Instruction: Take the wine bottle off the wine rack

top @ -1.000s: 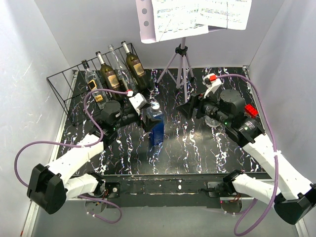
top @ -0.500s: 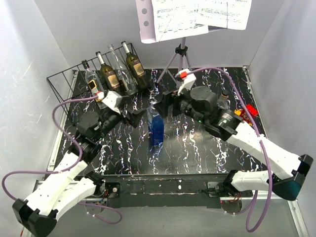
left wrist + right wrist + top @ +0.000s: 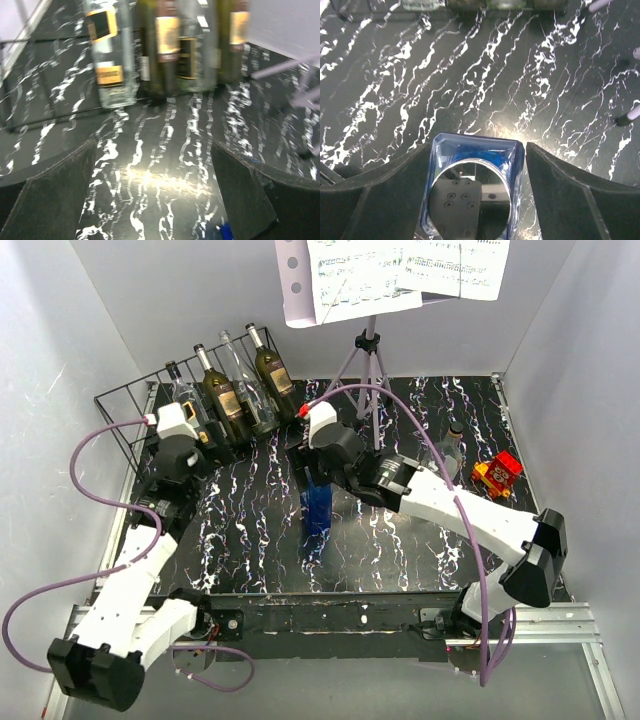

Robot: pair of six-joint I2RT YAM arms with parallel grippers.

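Black table [image 3: 420,540] with white streaks fills my top camera, and plain pale walls stand on three sides. At the far left corner sits the wine rack [image 3: 118,415], made of thin black wire with bars up its back. Four wine bottles [image 3: 222,395] lie in its right half. They are side by side, and their necks lean up against the bars.

A blue bottle [image 3: 317,505] stands upright on the table near the middle. It is out of the rack and apart from it.

My left gripper [image 3: 154,150] is close to the rack and faces the bottoms of the bottles. In the left wrist camera its two fingers [image 3: 60,185] sit far apart in the low corners. Mostly bare table shows between them. That picture is a bit blurry.

My right gripper [image 3: 477,150] hangs over the top of the blue bottle. In the right wrist camera I look straight down on the bottle's square shoulders and its shiny round top. The fingers [image 3: 560,190] are spread wide, one on each side of the bottle. I cannot tell if they touch its sides.

Behind the bottle stands a music stand [image 3: 368,375] on three thin legs, with sheets of music [image 3: 390,275] on top. A small red toy [image 3: 497,472] lies near the right edge of the table.
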